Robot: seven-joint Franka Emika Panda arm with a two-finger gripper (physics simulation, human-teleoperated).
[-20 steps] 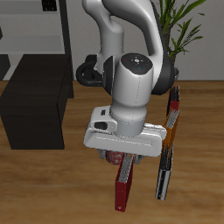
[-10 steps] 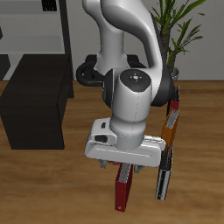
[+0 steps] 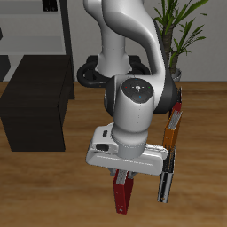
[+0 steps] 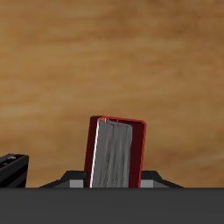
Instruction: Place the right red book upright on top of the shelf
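- One gripper in play, hanging low over the wooden table, near the table's front edge.
- Exterior view: the wide grey hand body hides most of the finger area; short finger stubs poke out underneath, right above the right red book.
- Red book stands upright on the table directly below the gripper, only its near end visible past the hand.
- Wrist view: same red book fills the space just ahead of the hand, pale grey page edge facing the camera, red cover framing it.
- Finger opening: wide enough for the book. Fingertips show on either side of the red book in the wrist view, but contact with the book is not resolvable.
- Book sits between the fingers; no clear clamp visible.
- Row of thin books (orange, black, red) lies just beside the gripper, running back from the front edge; its black end shows in the wrist view, apart from the red book.
- Shelf, matte black with flat top, stands well apart from the gripper, farther back on the table.
- Potted plant stands behind the arm, far from the gripper.
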